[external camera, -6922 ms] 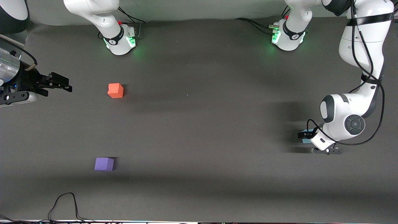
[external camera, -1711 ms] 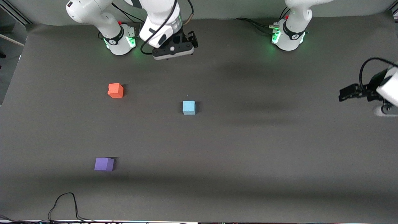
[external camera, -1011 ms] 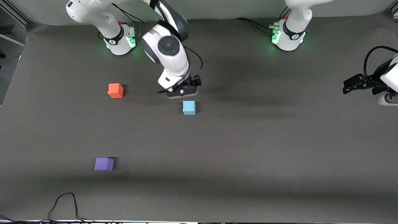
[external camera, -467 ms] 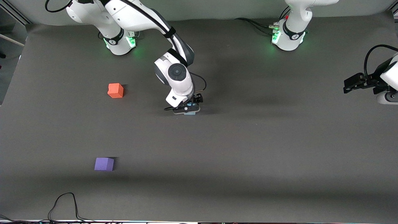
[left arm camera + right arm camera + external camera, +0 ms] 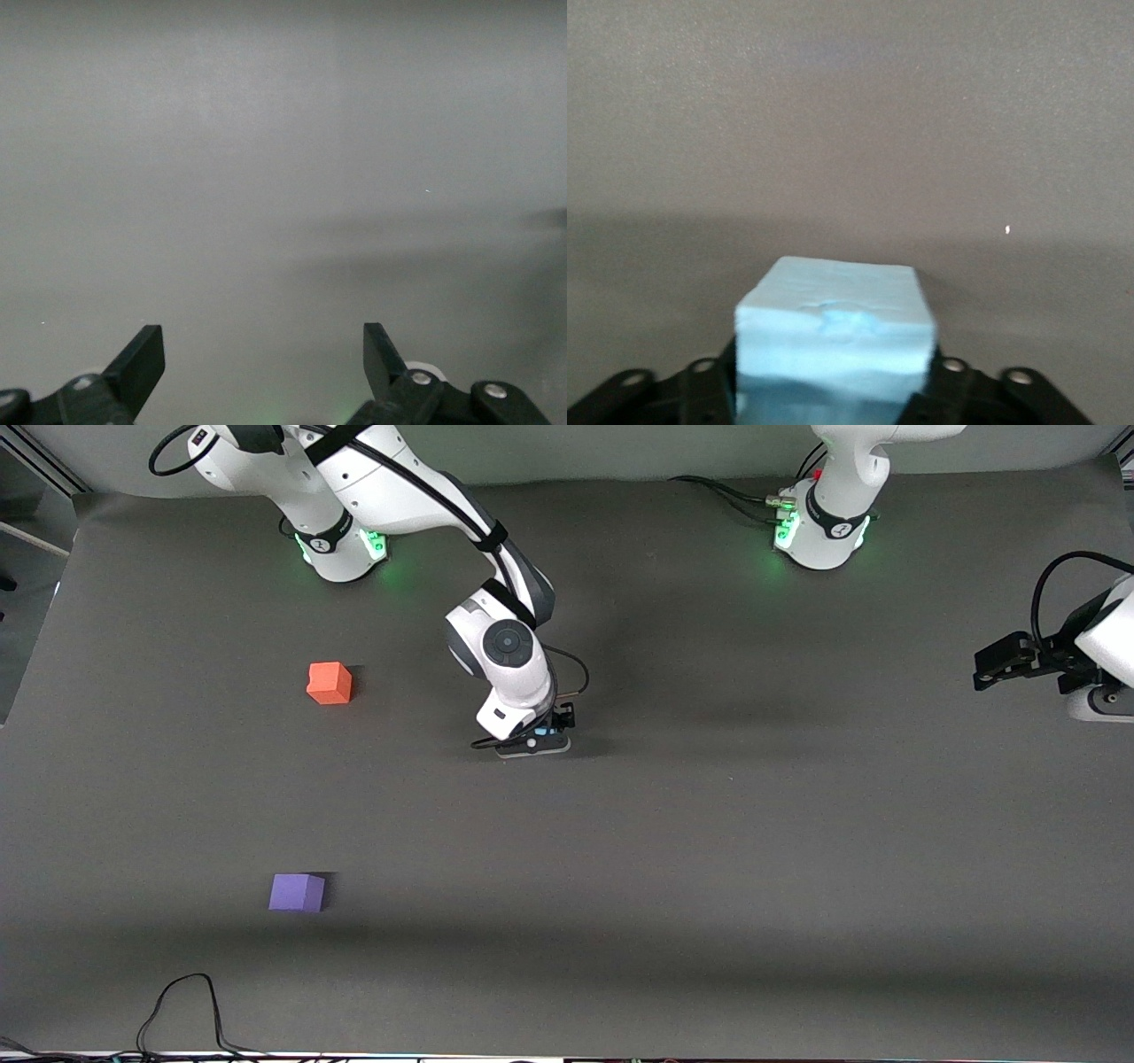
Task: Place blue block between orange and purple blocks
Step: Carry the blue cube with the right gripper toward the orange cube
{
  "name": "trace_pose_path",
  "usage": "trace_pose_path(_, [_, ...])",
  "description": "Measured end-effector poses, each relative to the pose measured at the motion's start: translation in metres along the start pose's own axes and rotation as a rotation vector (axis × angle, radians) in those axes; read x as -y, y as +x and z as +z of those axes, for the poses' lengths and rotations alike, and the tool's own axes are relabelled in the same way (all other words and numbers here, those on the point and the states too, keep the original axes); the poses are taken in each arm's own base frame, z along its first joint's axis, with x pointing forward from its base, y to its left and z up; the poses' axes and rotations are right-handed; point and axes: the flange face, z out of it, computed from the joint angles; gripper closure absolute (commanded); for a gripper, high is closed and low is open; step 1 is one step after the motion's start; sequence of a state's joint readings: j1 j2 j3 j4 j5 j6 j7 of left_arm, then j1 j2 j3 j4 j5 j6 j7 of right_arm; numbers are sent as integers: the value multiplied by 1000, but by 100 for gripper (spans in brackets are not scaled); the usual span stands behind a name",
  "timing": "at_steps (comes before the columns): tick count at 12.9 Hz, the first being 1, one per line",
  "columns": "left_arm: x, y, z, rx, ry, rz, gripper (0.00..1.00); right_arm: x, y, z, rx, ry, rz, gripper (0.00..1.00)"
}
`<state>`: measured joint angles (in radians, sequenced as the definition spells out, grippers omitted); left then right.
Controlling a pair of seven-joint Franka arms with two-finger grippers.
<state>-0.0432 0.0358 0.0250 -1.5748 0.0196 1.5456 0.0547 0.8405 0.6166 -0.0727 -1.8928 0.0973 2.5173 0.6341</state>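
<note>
The light blue block (image 5: 542, 732) sits on the dark mat near the table's middle, almost hidden under my right gripper (image 5: 537, 740). In the right wrist view the blue block (image 5: 835, 341) fills the space between the jaws, which are closing on its two sides. The orange block (image 5: 330, 683) lies toward the right arm's end, and the purple block (image 5: 297, 892) lies nearer the front camera than it. My left gripper (image 5: 992, 666) waits open and empty in the air at the left arm's end; its wrist view (image 5: 261, 359) shows only bare mat.
The two arm bases (image 5: 341, 545) (image 5: 819, 531) stand along the back edge. A black cable (image 5: 182, 1005) loops at the table's front edge near the purple block. The mat (image 5: 709, 850) between the orange and purple blocks is bare.
My right arm swung in from its base and came down over the blue block, and its jaws now sit around it. The left arm drew back to its end and stays there.
</note>
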Motion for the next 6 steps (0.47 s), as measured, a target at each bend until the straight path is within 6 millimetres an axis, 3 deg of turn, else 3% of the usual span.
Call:
trace_pose_path(3, [0,0,0,0,0,1,0,-2,11,-13,-24,11,11,82])
trace_pose_path(4, [0,0,0,0,0,1,0,-6,21,-27,-41,16,24,82])
trace_pose_path(6, [-1,0,0,0,0,1,0,-16,40,-82,-36,9,53,82])
